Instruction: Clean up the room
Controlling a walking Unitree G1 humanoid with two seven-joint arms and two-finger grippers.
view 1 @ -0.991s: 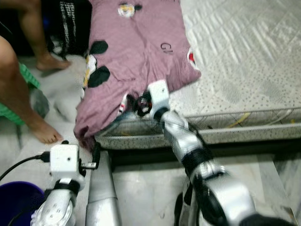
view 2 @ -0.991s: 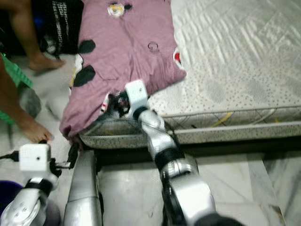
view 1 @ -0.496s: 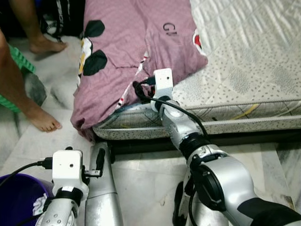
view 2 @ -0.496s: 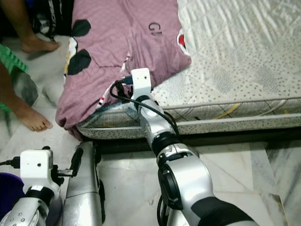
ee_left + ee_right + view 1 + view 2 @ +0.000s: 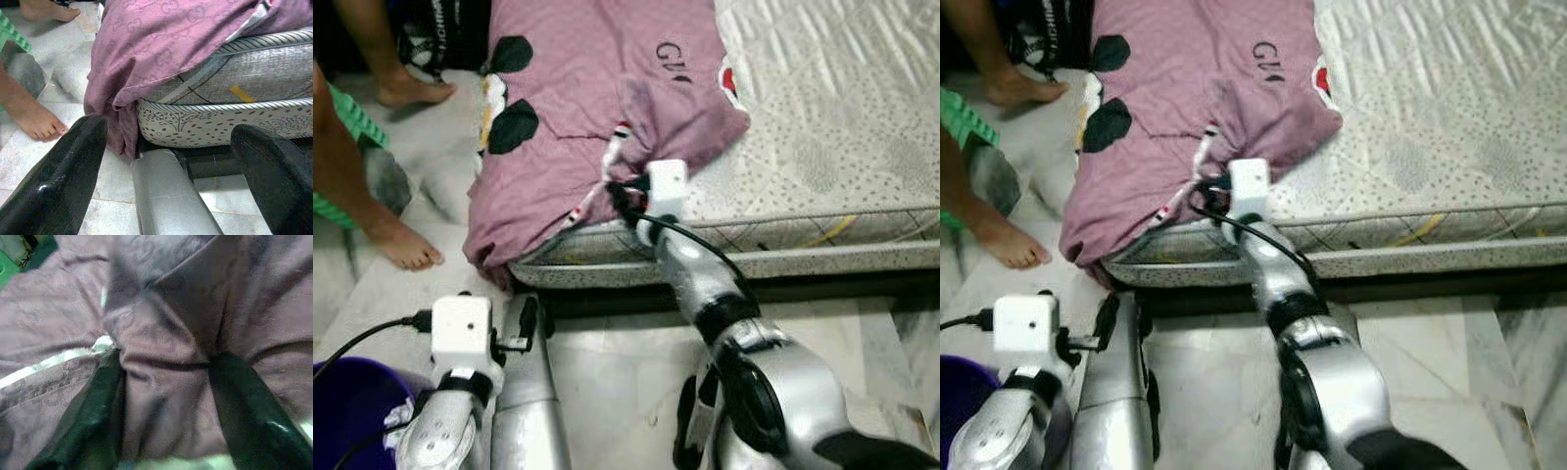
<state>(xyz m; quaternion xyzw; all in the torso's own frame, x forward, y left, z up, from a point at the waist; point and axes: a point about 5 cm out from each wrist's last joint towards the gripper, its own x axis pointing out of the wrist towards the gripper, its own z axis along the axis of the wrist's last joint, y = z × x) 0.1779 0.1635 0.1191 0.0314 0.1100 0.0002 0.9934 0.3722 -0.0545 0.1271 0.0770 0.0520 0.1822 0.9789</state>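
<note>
One second on, the right claw (image 5: 164, 396) has pinched shut on a bunched fold of the purple blanket (image 5: 597, 108) at the mattress (image 5: 842, 117) edge, so it looks ready to lift, while the left claw (image 5: 168, 161) hangs wide open holding nothing.

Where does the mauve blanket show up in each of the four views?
Left eye view: mauve blanket at upper centre-left, draped over the mattress corner.
Right eye view: same place.
Left wrist view: hanging off the mattress corner.
Right wrist view: bunched between the right gripper fingers.
Shared landmark: the white stripe in the fabric.
</note>
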